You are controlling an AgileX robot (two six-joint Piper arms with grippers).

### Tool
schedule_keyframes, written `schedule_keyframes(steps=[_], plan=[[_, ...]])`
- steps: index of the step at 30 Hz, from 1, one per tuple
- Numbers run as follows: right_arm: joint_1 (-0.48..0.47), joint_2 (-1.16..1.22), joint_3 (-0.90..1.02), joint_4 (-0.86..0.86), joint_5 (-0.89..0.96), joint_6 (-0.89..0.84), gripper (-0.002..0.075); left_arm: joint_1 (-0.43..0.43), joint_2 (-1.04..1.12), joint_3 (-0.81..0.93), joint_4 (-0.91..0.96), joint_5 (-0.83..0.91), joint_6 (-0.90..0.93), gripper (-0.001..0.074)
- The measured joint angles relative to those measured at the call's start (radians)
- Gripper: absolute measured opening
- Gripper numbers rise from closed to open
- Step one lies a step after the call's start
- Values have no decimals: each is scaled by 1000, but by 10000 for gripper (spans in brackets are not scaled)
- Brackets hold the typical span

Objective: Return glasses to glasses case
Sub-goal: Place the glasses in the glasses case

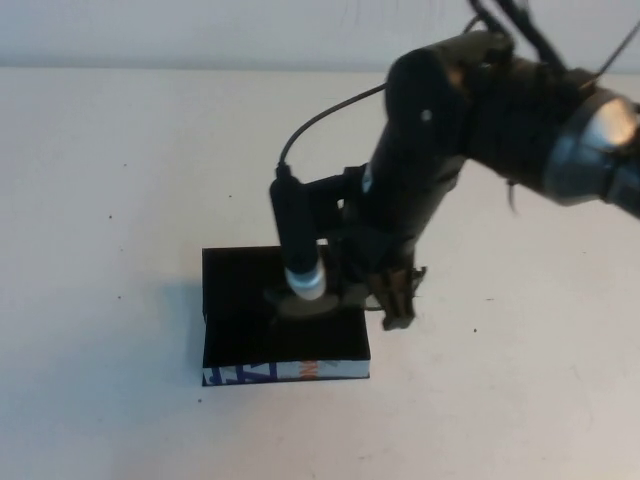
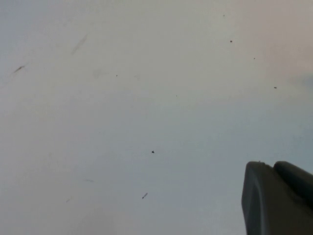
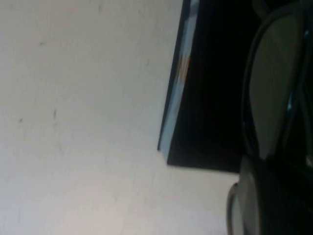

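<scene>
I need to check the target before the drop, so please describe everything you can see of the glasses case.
The glasses case is a black rectangular box, open, with a dark inside. Its front edge, printed in blue, white and orange, faces the robot. It lies flat on the white table. The right gripper hangs over its right part with the glasses. The left gripper is elsewhere, over bare table.

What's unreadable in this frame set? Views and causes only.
- Right end effector: open or shut unclear; high view shows it dark beside the glasses case.
- Glasses: right wrist view cuts the frame at the edge; high view hides most under the arm.
- Case interior: black lining, no detail visible.
- Left end effector: left wrist view shows only a corner over the table; absent from high view.
</scene>
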Motion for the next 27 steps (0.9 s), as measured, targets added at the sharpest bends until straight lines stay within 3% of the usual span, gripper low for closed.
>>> schedule_keyframes(steps=[8, 27], plan=[[55, 212, -184, 70, 10, 19, 2, 0, 0, 0, 0, 0, 0, -1], [51, 306, -203, 114, 14, 19, 2, 0, 0, 0, 0, 0, 0, -1]])
